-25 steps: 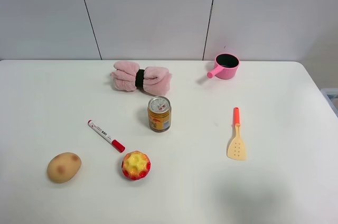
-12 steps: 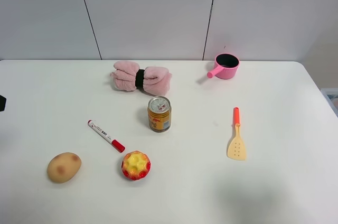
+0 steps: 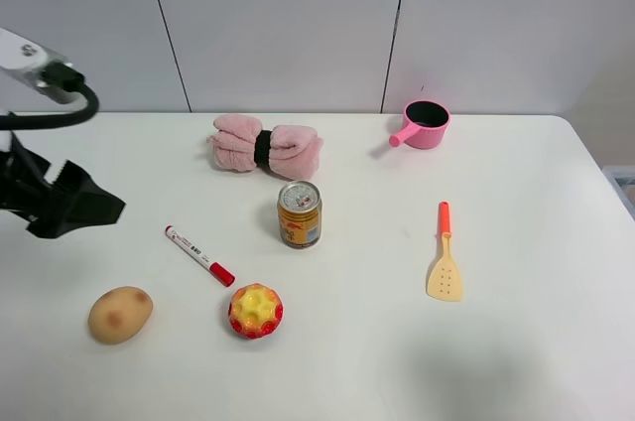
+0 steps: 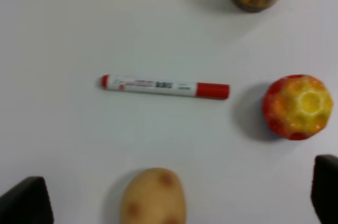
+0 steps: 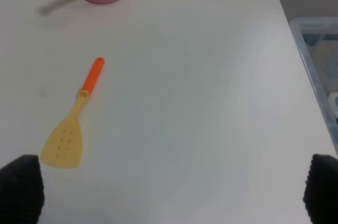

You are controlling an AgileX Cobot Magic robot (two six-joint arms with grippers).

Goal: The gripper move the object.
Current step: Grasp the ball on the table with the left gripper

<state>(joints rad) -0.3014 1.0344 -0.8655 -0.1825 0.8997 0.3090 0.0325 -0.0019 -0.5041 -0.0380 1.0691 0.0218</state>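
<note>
The object, a bumpy red toy fruit (image 3: 256,310) with a yellow star-like top, sits on the white table near the front, in front of the can (image 3: 300,213). It also shows in the left wrist view (image 4: 298,106). My left gripper (image 3: 99,208) hangs above the table's left side, well left of the fruit and above the potato area. It is open and empty, with its black fingertips (image 4: 24,203) spread wide in the left wrist view. My right gripper (image 5: 171,189) is open and empty and does not show in the exterior view.
A tan potato (image 3: 120,314), a red-capped marker (image 3: 199,255), a pink rolled towel (image 3: 265,145), a pink pot (image 3: 425,124) and a yellow spatula (image 3: 445,254) lie on the table. A clear bin (image 5: 317,60) stands past the right edge.
My left arm has come into the exterior view from the left edge and now reaches over the table's left side. The objects have not moved.
</note>
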